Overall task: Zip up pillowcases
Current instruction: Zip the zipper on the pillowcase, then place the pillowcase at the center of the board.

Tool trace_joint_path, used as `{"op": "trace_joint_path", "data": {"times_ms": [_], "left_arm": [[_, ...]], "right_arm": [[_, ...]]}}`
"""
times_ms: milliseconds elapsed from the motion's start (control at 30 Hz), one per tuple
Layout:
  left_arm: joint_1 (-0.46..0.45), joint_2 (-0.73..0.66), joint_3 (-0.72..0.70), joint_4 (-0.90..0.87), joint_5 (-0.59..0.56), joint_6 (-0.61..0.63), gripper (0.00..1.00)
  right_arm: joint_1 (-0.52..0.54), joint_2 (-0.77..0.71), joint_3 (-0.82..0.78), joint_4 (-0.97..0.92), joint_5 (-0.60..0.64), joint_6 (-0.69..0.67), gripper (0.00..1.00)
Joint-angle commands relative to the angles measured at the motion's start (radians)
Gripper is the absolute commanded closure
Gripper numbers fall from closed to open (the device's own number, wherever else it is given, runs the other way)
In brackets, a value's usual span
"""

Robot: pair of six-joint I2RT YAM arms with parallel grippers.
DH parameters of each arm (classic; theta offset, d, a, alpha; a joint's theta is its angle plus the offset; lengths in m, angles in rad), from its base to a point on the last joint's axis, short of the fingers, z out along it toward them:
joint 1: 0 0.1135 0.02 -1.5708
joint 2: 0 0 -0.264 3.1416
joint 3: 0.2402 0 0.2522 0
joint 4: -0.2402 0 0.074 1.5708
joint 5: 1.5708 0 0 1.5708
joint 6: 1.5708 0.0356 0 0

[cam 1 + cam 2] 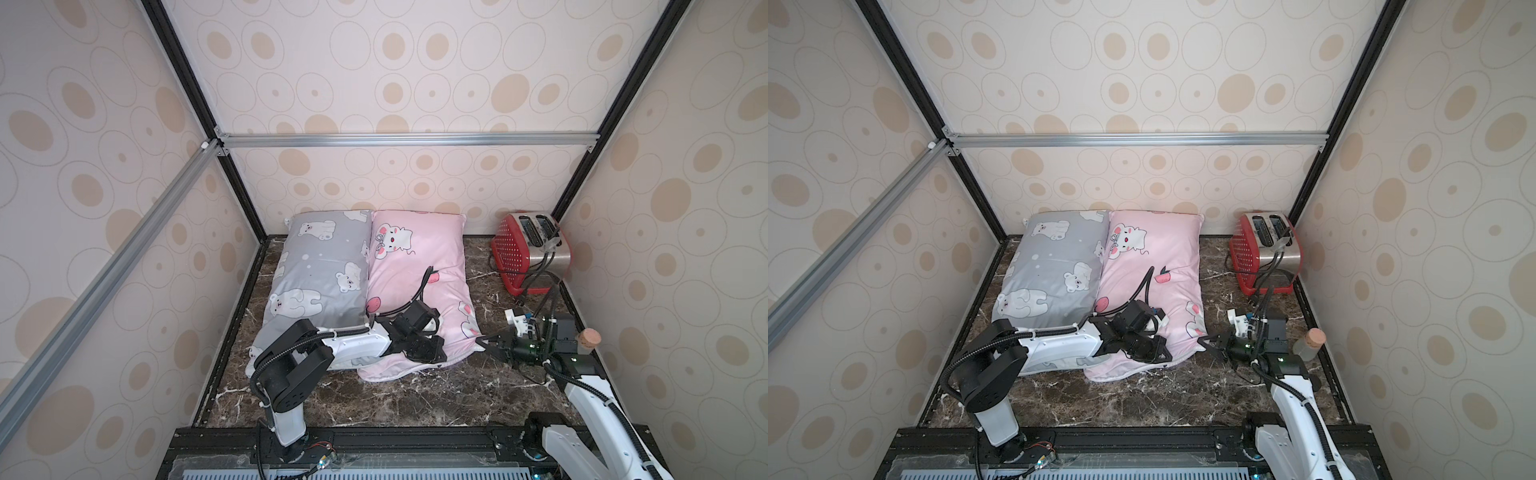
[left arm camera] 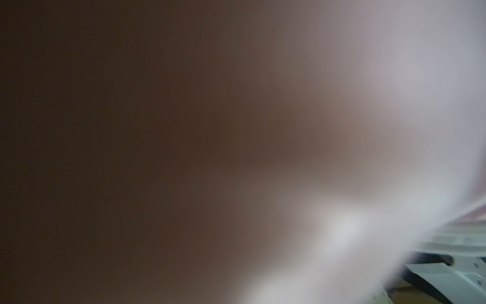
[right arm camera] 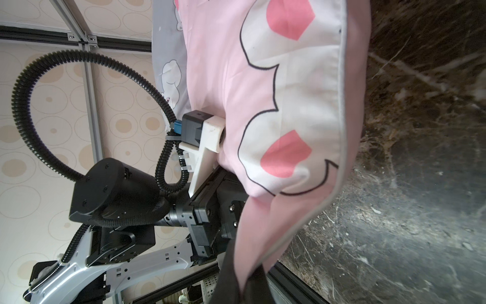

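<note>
Left gripper (image 1: 430, 355), closed, pressed the pink pillowcase's (image 1: 419, 257) six-o'clock edge while right gripper (image 1: 483, 342) pinched its five-o'clock corner; zipping looked unfinished, grey pillowcase (image 1: 320, 266) apparently waiting.

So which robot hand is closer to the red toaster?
Right. The right gripper pinches the pink pillow at its front corner on the side of the toaster. The left gripper is at that pillow's front edge, farther away.

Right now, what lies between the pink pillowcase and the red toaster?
Only a strip of the marble tabletop and a bit of black cable; the pink pillowcase and the red toaster stand apart. Both top views show it.
</note>
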Motion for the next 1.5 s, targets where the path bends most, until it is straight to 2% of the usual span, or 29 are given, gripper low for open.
{"op": "trace_joint_path", "data": {"times_ms": [0,300,767,1000,1267,1400,1467], "left_arm": [[-0.001,-0.018,-0.035,-0.211,-0.118,0.063,1.00],[-0.001,-0.062,-0.040,-0.404,-0.265,0.140,1.00],[0.008,-0.102,-0.103,-0.594,-0.387,0.193,1.00],[0.010,-0.123,-0.101,-0.708,-0.467,0.230,1.00],[0.011,-0.131,-0.107,-0.763,-0.499,0.252,1.00],[0.011,-0.138,-0.097,-0.755,-0.492,0.253,1.00],[0.011,-0.140,-0.088,-0.765,-0.489,0.256,1.00]], "right_arm": [[-0.022,-0.026,0.058,-0.008,0.007,-0.045,1.00],[-0.052,-0.035,0.139,-0.116,0.074,-0.121,1.00],[-0.119,-0.012,0.308,-0.288,0.195,-0.252,1.00],[-0.127,0.024,0.373,-0.303,0.224,-0.274,1.00],[-0.151,0.072,0.489,-0.384,0.277,-0.342,1.00],[-0.153,0.086,0.470,-0.369,0.241,-0.329,1.00],[-0.153,0.088,0.471,-0.399,0.261,-0.361,1.00]]}}
